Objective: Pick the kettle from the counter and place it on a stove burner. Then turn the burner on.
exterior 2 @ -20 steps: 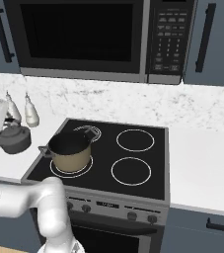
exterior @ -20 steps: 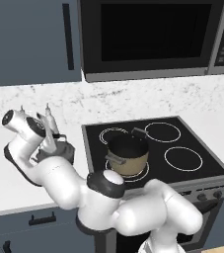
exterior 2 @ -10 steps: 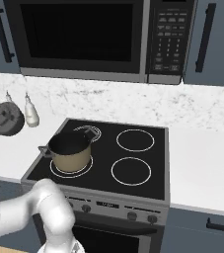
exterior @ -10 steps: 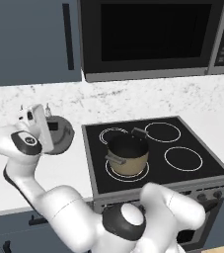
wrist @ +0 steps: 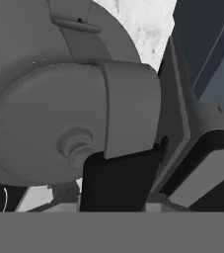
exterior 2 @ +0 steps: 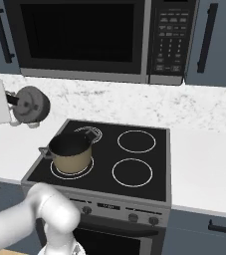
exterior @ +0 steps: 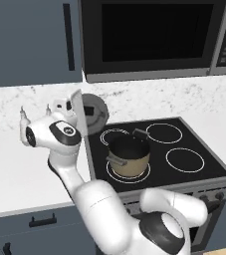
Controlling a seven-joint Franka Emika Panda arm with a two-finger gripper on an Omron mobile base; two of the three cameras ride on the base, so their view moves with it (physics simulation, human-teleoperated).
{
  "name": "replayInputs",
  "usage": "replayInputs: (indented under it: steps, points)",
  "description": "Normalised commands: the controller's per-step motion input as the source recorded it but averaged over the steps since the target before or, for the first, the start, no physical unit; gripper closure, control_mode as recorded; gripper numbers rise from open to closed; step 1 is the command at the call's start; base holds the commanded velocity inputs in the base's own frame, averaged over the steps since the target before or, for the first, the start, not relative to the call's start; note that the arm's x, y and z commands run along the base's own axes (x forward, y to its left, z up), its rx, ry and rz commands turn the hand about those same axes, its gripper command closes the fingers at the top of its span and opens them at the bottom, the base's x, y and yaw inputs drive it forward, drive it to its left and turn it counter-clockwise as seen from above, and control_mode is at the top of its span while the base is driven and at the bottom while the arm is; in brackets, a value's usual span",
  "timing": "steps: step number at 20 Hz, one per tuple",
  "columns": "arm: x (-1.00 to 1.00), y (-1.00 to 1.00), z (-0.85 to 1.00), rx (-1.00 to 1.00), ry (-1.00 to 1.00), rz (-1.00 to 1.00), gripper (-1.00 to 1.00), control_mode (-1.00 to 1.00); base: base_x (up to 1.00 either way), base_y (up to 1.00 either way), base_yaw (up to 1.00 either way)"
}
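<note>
Since the earlier frames, the kettle (exterior 2: 31,104) has been carried from low beside the cooktop's left edge up and toward the stove, and it now hangs in the air, tipped on its side, above the counter (exterior 2: 15,147) at the rear left corner of the cooktop (exterior 2: 149,172). From the right base view, the gripper (exterior 2: 10,101) reaches in from the left with its white hand, and the kettle's lid faces the hand. From the left base view, the kettle (exterior: 94,110) shows its round grey lid side just behind the wrist, in front of the marbled backsplash (exterior: 184,99) and below the microwave (exterior: 149,35). In the hand view, the kettle (wrist: 39,99) sits close to the camera, its lid knob (wrist: 76,146) pointing at the lens and the arched handle (wrist: 128,108) crossing in front of the lid; the handle's black middle runs down between the fingertips, so the fingers are clamped on the handle. A tan pot (exterior 2: 72,152) stands on the front left ring of the cooktop, and its dark inside is visible. The large single-circle burner (exterior 2: 132,172) at front right is bare, as is the smaller circle (exterior 2: 136,141) at rear right. The rear left ring (exterior 2: 87,132) is partly hidden behind the pot. Knobs (exterior 2: 133,217) line the stove's front panel. A pale shaker (exterior: 23,119) stands on the counter by the backsplash, left of the arm.
</note>
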Motion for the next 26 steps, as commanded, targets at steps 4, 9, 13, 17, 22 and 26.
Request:
replayInputs:
  steps: [4, 9, 13, 17, 22, 26]
  points:
    - [0.00, -1.00, 0.55, 0.12, 0.00, -0.23, 1.00, -1.00, 0.00, 0.00, 0.00]
    - [0.00, -1.00, 0.43, 0.14, 0.02, -0.25, 1.00, -1.00, 0.00, 0.00, 0.00]
    - [0.00, -1.00, 0.22, 0.13, 0.03, -0.23, 1.00, -1.00, 0.00, 0.00, 0.00]
    - [0.00, -1.00, 0.02, 0.12, 0.12, -0.19, 1.00, -1.00, 0.00, 0.00, 0.00]
    - [0.00, -1.00, -0.08, 0.17, 0.14, -0.13, 1.00, -1.00, 0.00, 0.00, 0.00]
    - [0.00, -1.00, -0.25, 0.22, 0.18, -0.11, 1.00, -1.00, 0.00, 0.00, 0.00]
